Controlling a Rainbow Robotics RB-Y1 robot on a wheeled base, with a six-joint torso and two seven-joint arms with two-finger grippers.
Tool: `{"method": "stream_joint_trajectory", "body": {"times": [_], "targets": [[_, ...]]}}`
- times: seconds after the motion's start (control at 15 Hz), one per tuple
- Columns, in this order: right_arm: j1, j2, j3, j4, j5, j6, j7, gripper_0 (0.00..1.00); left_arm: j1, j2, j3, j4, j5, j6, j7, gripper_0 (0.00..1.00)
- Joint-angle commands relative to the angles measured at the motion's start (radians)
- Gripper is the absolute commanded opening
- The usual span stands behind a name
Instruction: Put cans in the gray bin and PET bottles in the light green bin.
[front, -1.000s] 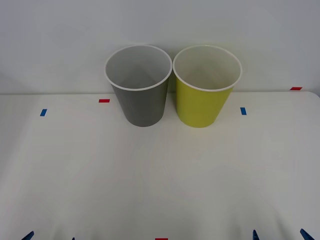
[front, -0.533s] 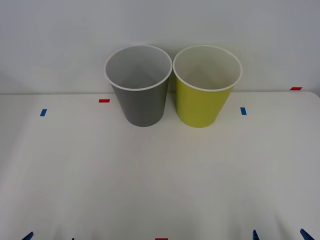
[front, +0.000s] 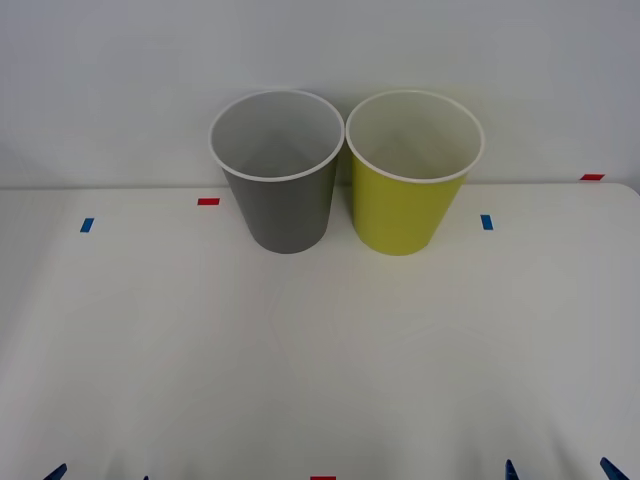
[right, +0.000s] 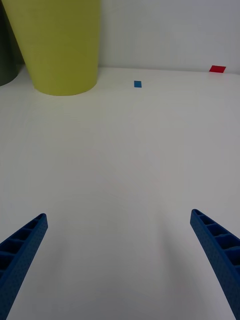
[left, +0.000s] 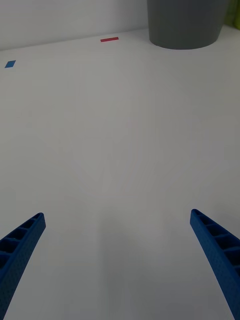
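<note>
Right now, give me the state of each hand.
Left hand: open, holding nothing, low over the table.
Right hand: open, holding nothing, low over the table.

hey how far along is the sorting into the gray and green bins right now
Nothing visibly done: what shows of the inside of the gray bin and the light green bin, side by side at the table's far edge, is bare, though their bottoms are hidden. Nothing in hand: the left gripper and right gripper sit open at the near edge. No can or bottle is out to sort.
</note>
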Motion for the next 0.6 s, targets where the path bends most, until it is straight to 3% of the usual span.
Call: {"method": "stream_joint_trajectory", "body": {"times": [0.07, 0.6], "targets": [[0.0, 0.0, 0.0, 0.0, 0.0, 0.0, 0.0, 1.0, 0.0, 0.0, 0.0, 0.0, 0.0, 0.0, 0.0, 1.0], [0.0, 0.0, 0.0, 0.0, 0.0, 0.0, 0.0, 1.0, 0.0, 0.0, 0.0, 0.0, 0.0, 0.0, 0.0, 1.0]]}}
